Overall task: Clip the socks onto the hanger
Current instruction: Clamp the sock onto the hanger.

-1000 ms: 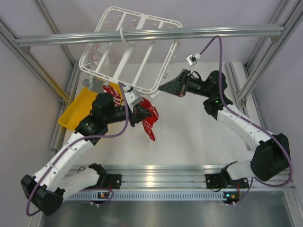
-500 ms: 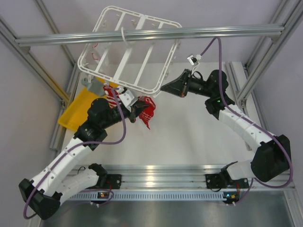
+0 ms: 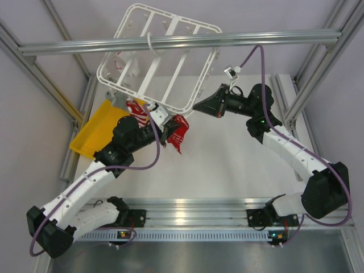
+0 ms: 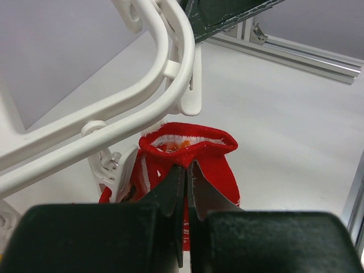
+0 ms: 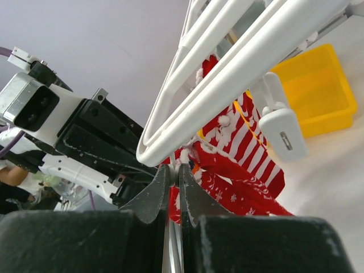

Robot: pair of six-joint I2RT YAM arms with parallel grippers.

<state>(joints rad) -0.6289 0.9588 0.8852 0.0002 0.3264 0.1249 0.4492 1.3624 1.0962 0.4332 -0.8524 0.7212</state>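
Observation:
The white hanger (image 3: 159, 57) hangs tilted from the cross beam. My left gripper (image 3: 168, 134) is shut on the cuff of a red sock (image 3: 178, 132) and holds it just under the hanger's near edge. In the left wrist view my gripper (image 4: 186, 165) pinches the sock's cuff (image 4: 213, 162) below the hanger rail (image 4: 114, 125) and a clip (image 4: 191, 91). My right gripper (image 3: 196, 106) is at the hanger's near right corner. In the right wrist view it (image 5: 175, 169) is shut on a thin white clip part under the rail (image 5: 227, 85). A striped sock (image 5: 253, 142) hangs there.
A yellow tray (image 3: 94, 128) lies on the table at the left and shows in the right wrist view (image 5: 310, 96). A grey aluminium beam (image 3: 187, 41) crosses above the hanger. Aluminium rails (image 3: 193, 207) run along the near edge and both sides.
My left gripper has carried the red sock closer to the hanger's near edge. The hanger has shifted slightly. My right gripper has stayed at the corner.

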